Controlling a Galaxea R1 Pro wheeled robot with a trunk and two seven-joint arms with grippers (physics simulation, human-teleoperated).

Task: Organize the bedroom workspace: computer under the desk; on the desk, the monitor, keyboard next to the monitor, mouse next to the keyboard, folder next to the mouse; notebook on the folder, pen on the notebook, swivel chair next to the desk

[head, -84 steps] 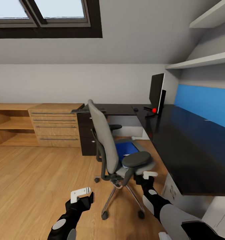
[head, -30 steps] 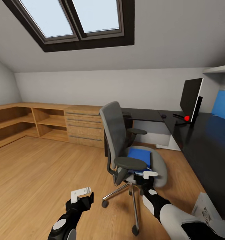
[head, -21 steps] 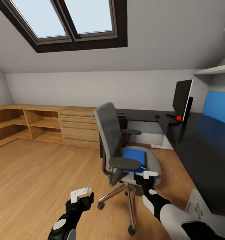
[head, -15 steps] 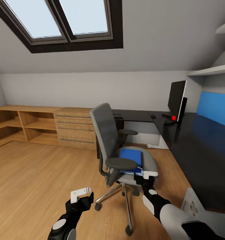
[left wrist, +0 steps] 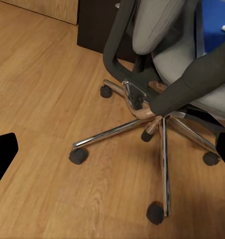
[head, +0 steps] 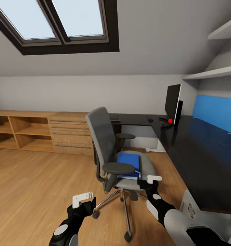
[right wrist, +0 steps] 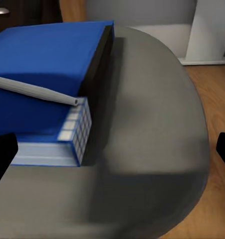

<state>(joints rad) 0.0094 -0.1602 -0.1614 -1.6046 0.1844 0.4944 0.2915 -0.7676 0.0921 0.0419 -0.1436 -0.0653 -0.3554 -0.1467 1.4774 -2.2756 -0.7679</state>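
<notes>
The grey swivel chair [head: 101, 136] stands on the wooden floor beside the black desk [head: 201, 150]. The blue folder [head: 128, 160] lies on its seat, and a slim pale pen [right wrist: 37, 90] rests across the folder [right wrist: 47, 55]. I cannot make out the notebook. My right gripper [head: 153, 178] hovers open just short of the seat's front edge. My left gripper [head: 84, 200] is open above the floor near the chair's wheeled base [left wrist: 142, 119]. The monitor [head: 172, 100] stands on the desk, with the small mouse [head: 150, 120] beside it. A white computer [head: 189, 209] sits under the desk.
A light wooden chest [head: 69, 133] and open shelves [head: 19, 131] line the far wall at the left. The desk's dark drawer unit [head: 96, 150] is behind the chair. Wall shelves [head: 211, 71] hang above the desk. Open floor lies to the left.
The camera has moved, so the chair and desk have shifted left in the picture. Both grippers keep the same open pose. The folder stays on the seat.
</notes>
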